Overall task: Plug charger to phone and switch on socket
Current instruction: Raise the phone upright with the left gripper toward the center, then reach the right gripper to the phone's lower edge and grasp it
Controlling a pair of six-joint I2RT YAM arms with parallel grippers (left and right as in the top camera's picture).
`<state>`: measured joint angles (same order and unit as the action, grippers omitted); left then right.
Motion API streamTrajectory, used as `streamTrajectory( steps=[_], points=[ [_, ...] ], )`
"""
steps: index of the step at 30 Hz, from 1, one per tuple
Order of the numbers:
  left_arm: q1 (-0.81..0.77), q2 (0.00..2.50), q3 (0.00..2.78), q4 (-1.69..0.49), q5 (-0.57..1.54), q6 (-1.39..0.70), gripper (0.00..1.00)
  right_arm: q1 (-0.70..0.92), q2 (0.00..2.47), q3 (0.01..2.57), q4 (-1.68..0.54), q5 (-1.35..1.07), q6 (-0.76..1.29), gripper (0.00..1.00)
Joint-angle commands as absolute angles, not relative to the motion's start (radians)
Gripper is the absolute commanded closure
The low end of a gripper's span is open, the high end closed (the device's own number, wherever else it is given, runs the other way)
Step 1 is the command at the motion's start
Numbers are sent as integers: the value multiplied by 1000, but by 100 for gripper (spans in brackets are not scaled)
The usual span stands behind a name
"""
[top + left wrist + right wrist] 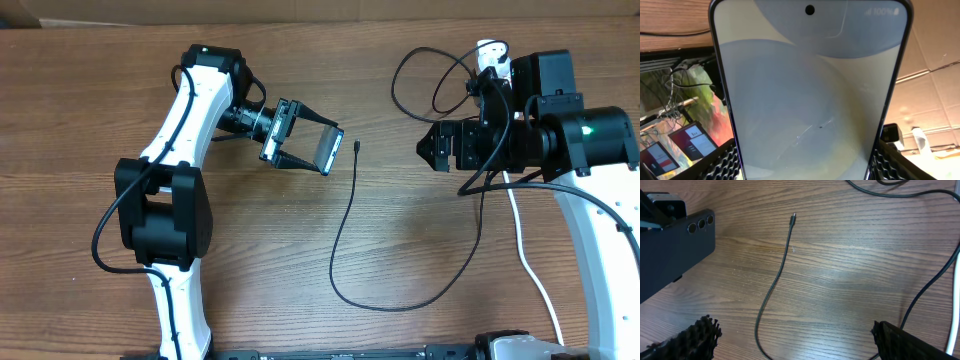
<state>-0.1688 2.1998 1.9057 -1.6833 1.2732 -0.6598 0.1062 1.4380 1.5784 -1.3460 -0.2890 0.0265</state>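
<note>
- The charger point(788, 242) lies loose on the table point(260, 260), its cable looping toward the front edge.
- The left gripper point(327, 149) clamps the phone point(810, 100) by its long edges.
- The connector tip point(357, 147) rests near the phone, apart from it.
- The right gripper point(792, 335) hovers spread wide, holding nothing.
- The socket point(492, 52) sits farthest back, partly hidden by the right arm. Its white cord point(530, 262) runs forward.

Phone point(810, 100) upright between the left fingers point(722, 162), pale screen filling the view, punch-hole lens uppermost.
</note>
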Motion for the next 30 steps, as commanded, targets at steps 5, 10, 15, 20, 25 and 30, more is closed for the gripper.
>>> streamTrajectory(
  steps=[5, 10, 15, 20, 25, 30],
  points=[
    [-168, 2199, 1935, -1642, 1244, -651, 92, 112, 1437, 1594, -1337, -327, 30, 0],
    [-163, 2199, 1935, -1515, 1227, -538, 96, 112, 1437, 1594, -1324, -382, 30, 0],
    [-154, 2199, 1935, -1434, 1224, -391, 96, 112, 1437, 1594, -1311, -445, 30, 0],
    [-144, 2199, 1935, -1388, 1131, -340, 96, 112, 1447, 1589, -1291, -534, 31, 0],
    [-143, 2199, 1935, -1386, 1034, -410, 96, 116, 1487, 1589, -1272, -622, 36, 1],
    [-142, 2199, 1935, -1356, 1036, -595, 96, 182, 1512, 1589, -1194, -596, 102, 7]
  ],
)
